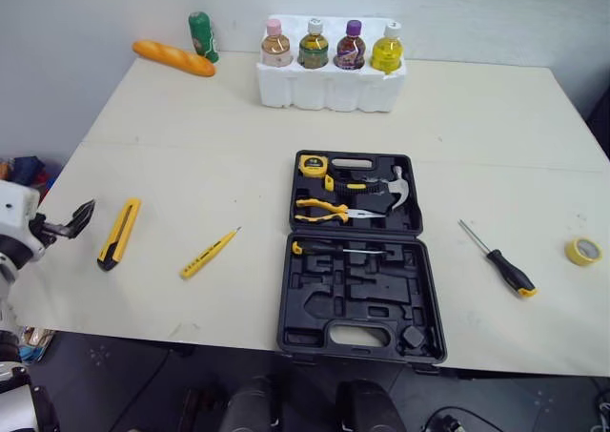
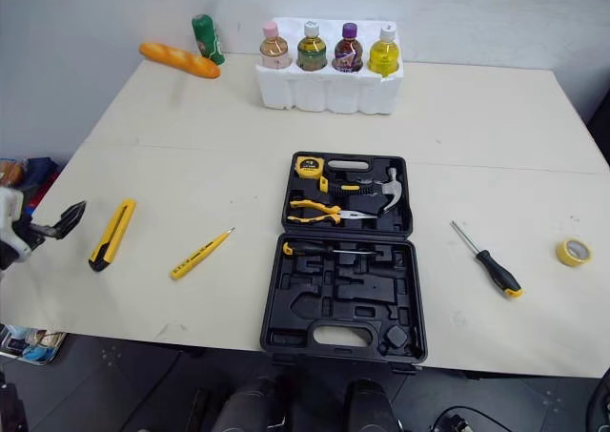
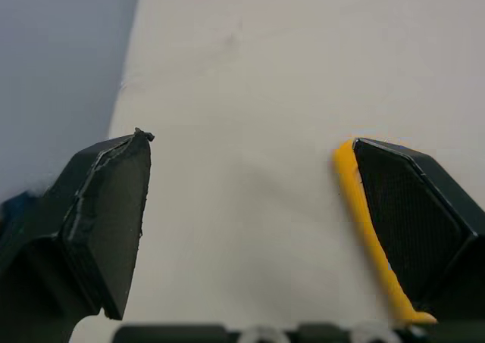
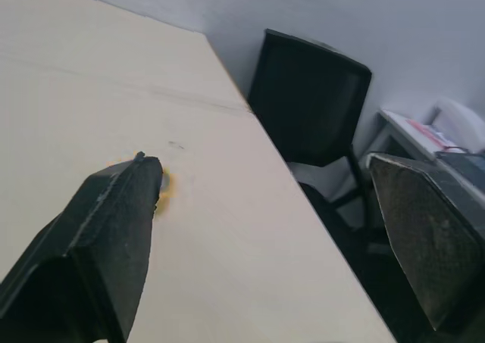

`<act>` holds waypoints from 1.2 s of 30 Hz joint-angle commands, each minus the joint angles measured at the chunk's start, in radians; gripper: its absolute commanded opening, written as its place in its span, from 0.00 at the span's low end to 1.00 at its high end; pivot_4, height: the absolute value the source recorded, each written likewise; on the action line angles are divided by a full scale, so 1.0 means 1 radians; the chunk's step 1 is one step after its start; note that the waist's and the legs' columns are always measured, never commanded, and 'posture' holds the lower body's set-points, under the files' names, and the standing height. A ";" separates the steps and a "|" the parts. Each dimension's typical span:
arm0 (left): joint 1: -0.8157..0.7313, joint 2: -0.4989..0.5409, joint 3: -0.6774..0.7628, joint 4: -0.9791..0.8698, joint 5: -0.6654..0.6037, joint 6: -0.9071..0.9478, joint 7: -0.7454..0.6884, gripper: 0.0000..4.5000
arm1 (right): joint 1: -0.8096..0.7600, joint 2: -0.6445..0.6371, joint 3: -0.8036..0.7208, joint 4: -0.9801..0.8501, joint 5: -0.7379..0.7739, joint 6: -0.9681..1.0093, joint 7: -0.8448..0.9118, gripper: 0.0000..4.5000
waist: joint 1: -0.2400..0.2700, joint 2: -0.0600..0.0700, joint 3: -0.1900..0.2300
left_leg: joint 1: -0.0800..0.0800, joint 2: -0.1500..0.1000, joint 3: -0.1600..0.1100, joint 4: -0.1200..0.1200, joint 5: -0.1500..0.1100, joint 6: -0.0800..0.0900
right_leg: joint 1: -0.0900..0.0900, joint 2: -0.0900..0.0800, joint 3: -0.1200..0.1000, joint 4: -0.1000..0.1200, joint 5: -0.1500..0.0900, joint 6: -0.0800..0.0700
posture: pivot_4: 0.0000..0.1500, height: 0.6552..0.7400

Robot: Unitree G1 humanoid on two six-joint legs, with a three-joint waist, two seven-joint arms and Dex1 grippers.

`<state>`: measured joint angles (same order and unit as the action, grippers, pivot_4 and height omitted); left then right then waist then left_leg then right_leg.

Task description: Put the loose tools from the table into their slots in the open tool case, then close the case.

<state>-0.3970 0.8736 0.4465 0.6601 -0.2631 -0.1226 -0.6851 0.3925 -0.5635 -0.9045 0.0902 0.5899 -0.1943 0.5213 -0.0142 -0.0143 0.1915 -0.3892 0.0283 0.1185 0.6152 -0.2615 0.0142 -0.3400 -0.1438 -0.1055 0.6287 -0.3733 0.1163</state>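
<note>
The open black tool case [image 1: 355,310] lies at mid table; a tape measure [image 1: 313,163], pliers [image 1: 322,210], a hammer [image 1: 393,189] and a screwdriver sit in its slots. To its left lie a yellow utility knife [image 1: 119,232] and a thin yellow tester screwdriver [image 1: 210,253]. On its right are a black-and-yellow screwdriver [image 1: 500,260] and a yellow tape roll [image 1: 583,251]. My left gripper [image 1: 74,220] hangs open at the table's left edge, just left of the knife [image 3: 364,229]. My right gripper [image 4: 280,229] is open over the table's right side, holding nothing, with the tape roll [image 4: 164,182] peeking past one finger.
At the back stand a white foam tray [image 1: 329,91] holding several bottles, a bread loaf [image 1: 173,57] and a green can [image 1: 202,36]. A black chair [image 4: 303,108] stands past the table's right edge.
</note>
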 commanded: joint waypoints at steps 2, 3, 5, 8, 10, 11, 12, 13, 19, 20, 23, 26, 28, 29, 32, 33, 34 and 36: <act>0.008 0.005 -0.042 -0.240 -0.126 0.132 -0.180 0.99 | 0.110 -0.099 -0.017 -0.281 0.273 0.308 0.121 1.00 | -0.001 0.000 0.000 | 0.000 0.001 0.000 0.000 0.000 0.000 | 0.000 0.000 0.001 0.000 0.000 0.000 | 1.00 1.00; 0.023 0.018 -0.077 -0.301 -0.138 0.185 -0.227 0.99 | 0.124 -0.138 -0.023 -0.307 0.300 0.391 0.106 1.00 | -0.004 0.000 0.000 | 0.000 0.001 0.000 0.000 0.000 0.001 | 0.000 0.000 0.002 0.000 0.000 0.000 | 1.00 1.00; 0.036 0.030 -0.137 -0.419 -0.163 0.271 -0.298 0.99 | 0.133 -0.221 -0.027 -0.355 0.355 0.547 0.076 1.00 | -0.011 0.000 0.000 | 0.000 0.000 0.000 0.000 0.000 0.002 | 0.000 0.000 0.002 0.000 0.001 0.000 | 1.00 1.00; 0.032 0.020 -0.194 -0.559 -0.197 0.342 -0.351 0.99 | 0.135 -0.327 -0.025 -0.406 0.402 0.711 0.096 1.00 | -0.011 -0.002 0.000 | 0.000 0.001 -0.001 0.000 -0.001 0.005 | 0.000 0.000 0.004 -0.001 0.001 -0.001 | 1.00 1.00; 0.017 -0.010 -0.224 -0.647 -0.231 0.366 -0.368 0.99 | 0.151 -0.418 -0.019 -0.428 0.433 0.833 0.165 1.00 | -0.010 0.000 0.001 | -0.002 0.002 -0.002 0.000 -0.001 0.005 | -0.001 0.001 0.005 -0.001 0.001 -0.002 | 1.00 1.00; 0.011 -0.022 -0.247 -0.687 -0.251 0.391 -0.386 0.99 | 0.152 -0.462 -0.007 -0.427 0.424 0.884 0.188 1.00 | -0.009 0.000 0.001 | -0.002 0.001 -0.001 0.000 -0.001 0.006 | -0.001 0.001 0.005 -0.001 0.001 -0.002 | 1.00 1.00; 0.010 -0.027 -0.259 -0.707 -0.263 0.410 -0.396 0.99 | 0.149 -0.486 -0.001 -0.423 0.414 0.916 0.199 1.00 | -0.008 -0.001 0.001 | -0.002 0.001 -0.001 0.000 -0.001 0.006 | -0.001 0.001 0.005 -0.001 0.001 -0.002 | 1.00 1.00; 0.010 -0.029 -0.265 -0.721 -0.269 0.426 -0.403 0.99 | 0.142 -0.498 0.003 -0.421 0.404 0.939 0.206 1.00 | -0.007 -0.002 0.002 | -0.002 0.002 -0.002 0.000 -0.001 0.006 | -0.001 0.002 0.005 -0.002 0.001 -0.001 | 1.00 1.00; -0.006 -0.015 -0.363 -0.889 -0.410 0.639 -0.526 0.99 | 0.016 -0.573 0.191 -0.394 0.296 0.968 0.261 1.00 | -0.006 -0.006 0.004 | -0.004 0.001 0.000 0.002 0.002 0.001 | -0.002 0.009 0.003 -0.002 0.002 0.000 | 1.00 1.00; -0.030 -0.027 -0.378 -0.915 -0.410 0.646 -0.517 0.99 | -0.007 -0.559 0.236 -0.390 0.269 0.952 0.262 1.00 | -0.004 -0.006 0.005 | -0.005 0.001 0.000 0.003 0.002 0.001 | -0.002 0.009 0.003 -0.002 0.002 0.000 | 1.00 1.00; -0.078 -0.095 -0.400 -0.965 -0.400 0.627 -0.463 0.99 | -0.110 -0.513 0.362 -0.329 0.171 0.899 0.220 1.00 | 0.006 -0.006 0.005 | -0.009 0.003 -0.005 0.011 0.002 0.001 | -0.002 0.011 0.004 -0.001 0.002 0.000 | 1.00 1.00; -0.067 -0.117 -0.400 -0.997 -0.394 0.638 -0.440 0.99 | -0.191 -0.482 0.417 -0.259 0.109 0.875 0.219 1.00 | 0.014 -0.004 0.004 | -0.014 0.002 -0.006 0.016 0.002 0.003 | -0.003 0.011 0.004 -0.001 0.004 0.002 | 1.00 1.00; -0.048 -0.113 -0.402 -1.016 -0.383 0.633 -0.440 0.99 | -0.222 -0.477 0.444 -0.220 0.073 0.858 0.237 1.00 | 0.015 -0.004 0.004 | -0.014 0.002 -0.006 0.017 0.002 0.003 | -0.003 0.011 0.004 -0.001 0.004 0.002 | 1.00 1.00; -0.040 -0.110 -0.397 -1.025 -0.388 0.636 -0.437 0.99 | -0.229 -0.474 0.448 -0.210 0.069 0.863 0.247 1.00 | 0.015 -0.004 0.004 | -0.014 0.002 -0.006 0.017 0.003 0.003 | -0.003 0.011 0.003 -0.001 0.004 0.002 | 1.00 1.00; -0.027 -0.105 -0.388 -1.044 -0.400 0.644 -0.432 0.99 | -0.239 -0.468 0.450 -0.194 0.053 0.866 0.272 1.00 | 0.016 -0.004 0.004 | -0.015 0.002 -0.006 0.017 0.003 0.003 | -0.003 0.012 0.002 -0.001 0.004 0.002 | 1.00 1.00; -0.023 -0.104 -0.383 -1.050 -0.402 0.646 -0.428 0.99 | -0.248 -0.469 0.454 -0.181 0.044 0.863 0.280 1.00 | 0.017 -0.004 0.004 | -0.015 0.002 -0.006 0.017 0.003 0.003 | -0.003 0.012 0.002 -0.001 0.004 0.002 | 1.00 1.00; -0.017 -0.102 -0.379 -1.056 -0.403 0.646 -0.426 0.99 | -0.254 -0.470 0.456 -0.169 0.037 0.865 0.288 1.00 | 0.017 -0.004 0.004 | -0.015 0.002 -0.007 0.017 0.003 0.004 | -0.003 0.012 0.002 -0.001 0.004 0.002 | 1.00 1.00; -0.005 -0.099 -0.375 -1.069 -0.409 0.649 -0.424 0.99 | -0.264 -0.472 0.460 -0.143 0.037 0.887 0.309 1.00 | 0.017 -0.004 0.004 | -0.015 0.002 -0.007 0.018 0.003 0.004 | -0.002 0.012 0.002 -0.001 0.004 0.002 | 1.00 1.00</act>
<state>-0.4104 0.7650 0.0403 -0.3640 -0.6459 0.5256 -1.1136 0.1330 -1.0347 -0.4344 -0.0657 0.6313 0.6817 0.8070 0.0023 -0.0178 0.1959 -0.4038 0.0301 0.1120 0.6331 -0.2584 0.0185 -0.3423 -0.1323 -0.1037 0.6280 -0.3688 0.1187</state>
